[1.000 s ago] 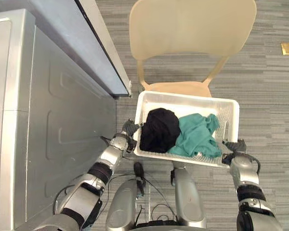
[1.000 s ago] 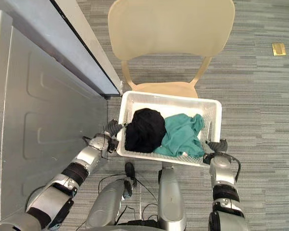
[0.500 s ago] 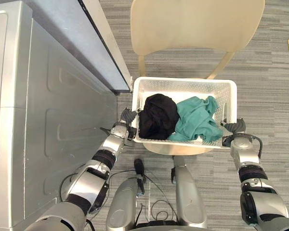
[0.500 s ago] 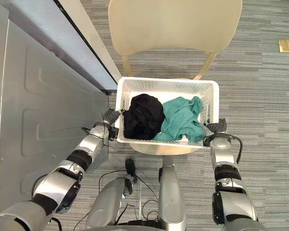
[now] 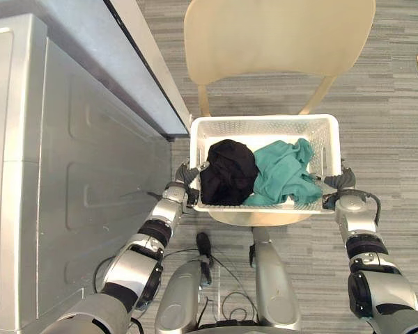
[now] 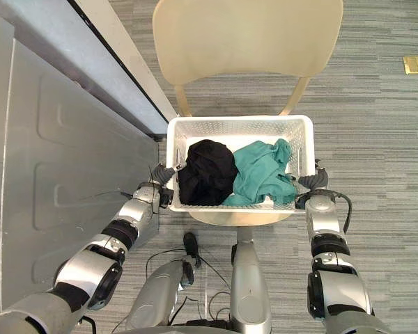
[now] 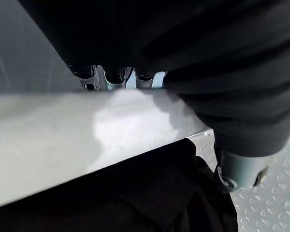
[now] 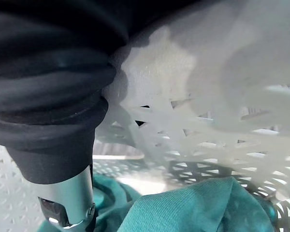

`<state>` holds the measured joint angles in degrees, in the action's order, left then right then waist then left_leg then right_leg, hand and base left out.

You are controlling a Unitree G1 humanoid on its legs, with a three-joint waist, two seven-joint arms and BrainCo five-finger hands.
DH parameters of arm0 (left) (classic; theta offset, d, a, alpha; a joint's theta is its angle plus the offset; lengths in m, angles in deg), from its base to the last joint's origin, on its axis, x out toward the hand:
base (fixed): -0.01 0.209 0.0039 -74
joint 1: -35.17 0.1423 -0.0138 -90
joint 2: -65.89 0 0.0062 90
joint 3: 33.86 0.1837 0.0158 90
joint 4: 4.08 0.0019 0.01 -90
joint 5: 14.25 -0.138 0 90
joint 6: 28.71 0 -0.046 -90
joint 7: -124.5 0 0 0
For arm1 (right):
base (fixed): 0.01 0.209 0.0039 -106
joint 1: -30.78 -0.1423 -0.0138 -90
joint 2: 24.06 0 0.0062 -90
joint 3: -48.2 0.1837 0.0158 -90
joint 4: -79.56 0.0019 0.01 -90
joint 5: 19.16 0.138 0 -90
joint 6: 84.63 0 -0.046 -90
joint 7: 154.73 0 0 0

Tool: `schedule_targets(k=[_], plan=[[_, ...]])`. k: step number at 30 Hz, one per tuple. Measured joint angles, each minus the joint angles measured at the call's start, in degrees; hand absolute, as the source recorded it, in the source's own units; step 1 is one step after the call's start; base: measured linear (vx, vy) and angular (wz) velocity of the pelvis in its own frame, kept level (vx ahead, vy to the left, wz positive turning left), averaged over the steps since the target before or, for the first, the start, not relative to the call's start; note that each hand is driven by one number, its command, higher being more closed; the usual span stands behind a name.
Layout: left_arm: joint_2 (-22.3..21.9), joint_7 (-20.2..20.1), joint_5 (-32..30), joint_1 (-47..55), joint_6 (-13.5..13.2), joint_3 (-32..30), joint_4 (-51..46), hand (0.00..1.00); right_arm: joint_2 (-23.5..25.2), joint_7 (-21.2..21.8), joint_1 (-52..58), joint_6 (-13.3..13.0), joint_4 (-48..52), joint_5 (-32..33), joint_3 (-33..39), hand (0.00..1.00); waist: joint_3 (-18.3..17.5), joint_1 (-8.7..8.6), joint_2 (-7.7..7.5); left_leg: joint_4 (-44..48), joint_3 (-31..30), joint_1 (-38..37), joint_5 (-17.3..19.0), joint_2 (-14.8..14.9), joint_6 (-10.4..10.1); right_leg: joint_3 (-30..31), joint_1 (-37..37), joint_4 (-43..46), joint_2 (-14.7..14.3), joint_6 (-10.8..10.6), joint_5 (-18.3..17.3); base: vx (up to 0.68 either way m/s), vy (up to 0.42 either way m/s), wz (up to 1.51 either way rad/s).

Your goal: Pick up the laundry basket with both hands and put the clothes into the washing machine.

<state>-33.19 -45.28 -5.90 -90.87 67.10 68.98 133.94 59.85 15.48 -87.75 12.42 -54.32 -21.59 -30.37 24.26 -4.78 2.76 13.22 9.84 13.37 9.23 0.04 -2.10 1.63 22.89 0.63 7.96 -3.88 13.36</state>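
Evidently the left hand (image 5: 183, 182) and right hand (image 5: 340, 186) are letting go of the laundry basket (image 5: 265, 120) at its rim, thumbs inside, fingers (image 7: 115, 77) mostly hidden.

The basket (image 5: 265, 124) is over the chair (image 5: 279, 35) seat. In it, black cloth (image 5: 228, 172) lies left, teal cloth (image 5: 285, 174) right. The left hand (image 5: 186, 182) and right hand (image 5: 340, 185) are opening at its sides. The washer (image 5: 70, 174) stands left of it.

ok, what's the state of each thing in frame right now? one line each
basket: upright, being let go at both short ends, over the chair seat; can't tell if it's lifted or resting
black garment: bunched in basket, left half
teal garment: crumpled in basket, right half
left hand: opening at basket's left rim
right hand: opening at basket's right rim
chair: upright, facing robot
washer: at robot's left; can't tell if the door is open
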Motion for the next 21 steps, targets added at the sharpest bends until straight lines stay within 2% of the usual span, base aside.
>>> schedule_targets(k=[4,6,10,12,19,21], plan=[[-0.1,-0.2,-0.1,9.2,0.0,-0.6,-9.0,0.0,0.3,0.0,7.2,1.4,7.6,-0.5,2.3,0.0,-1.9,0.6,2.87,-1.6,-0.8,-2.3,0.0,0.0,0.0,-0.7,-3.1,-2.6,-0.1,-0.2,0.2,0.09,-0.015,0.02],[0.0,-0.2,-0.7,13.7,0.0,-2.4,-13.9,0.0,0.6,0.0,11.0,1.9,10.9,-0.6,2.4,0.0,-2.6,0.65,3.65,-2.6,-1.4,-3.5,0.0,-0.1,0.0,-1.2,-4.4,-3.5,-0.2,-0.3,0.3,0.06,-0.019,0.08],[0.2,-0.3,-2.8,22.7,-0.2,-5.8,-23.2,0.0,4.0,0.0,18.1,2.2,18.7,-2.2,6.0,0.0,-4.0,0.8,3.97,-3.5,-2.2,-6.4,0.1,-0.1,0.1,-1.6,-7.7,-5.1,-0.3,-0.3,0.2,0.06,-0.005,0.02],[0.2,-0.3,-4.6,27.8,-0.3,-7.6,-27.6,0.0,6.4,0.0,22.3,2.1,23.2,-3.0,7.0,0.0,-6.6,0.85,3.96,-4.4,-2.8,-7.4,0.1,-0.3,0.1,-1.9,-8.8,-6.1,-0.3,-0.5,0.3,0.04,-0.006,0.04],[-0.3,-3.1,-4.5,35.5,-1.5,-11.4,-33.7,0.0,11.5,1.5,28.3,1.7,30.2,-5.6,8.2,0.0,-10.6,1.24,3.91,-5.3,-4.4,-10.1,0.1,-0.4,0.1,-2.9,-11.8,-6.2,-0.1,-0.8,0.1,0.0,-0.006,0.07],[-2.0,-4.2,-4.5,37.1,-1.6,-13.0,-34.5,0.0,11.8,2.2,29.7,1.7,31.6,-7.3,8.5,0.0,-12.1,1.76,3.89,-5.3,-4.4,-10.2,0.0,-0.4,0.1,-2.9,-12.0,-6.2,-0.1,-0.8,0.1,0.0,0.0,0.0]])
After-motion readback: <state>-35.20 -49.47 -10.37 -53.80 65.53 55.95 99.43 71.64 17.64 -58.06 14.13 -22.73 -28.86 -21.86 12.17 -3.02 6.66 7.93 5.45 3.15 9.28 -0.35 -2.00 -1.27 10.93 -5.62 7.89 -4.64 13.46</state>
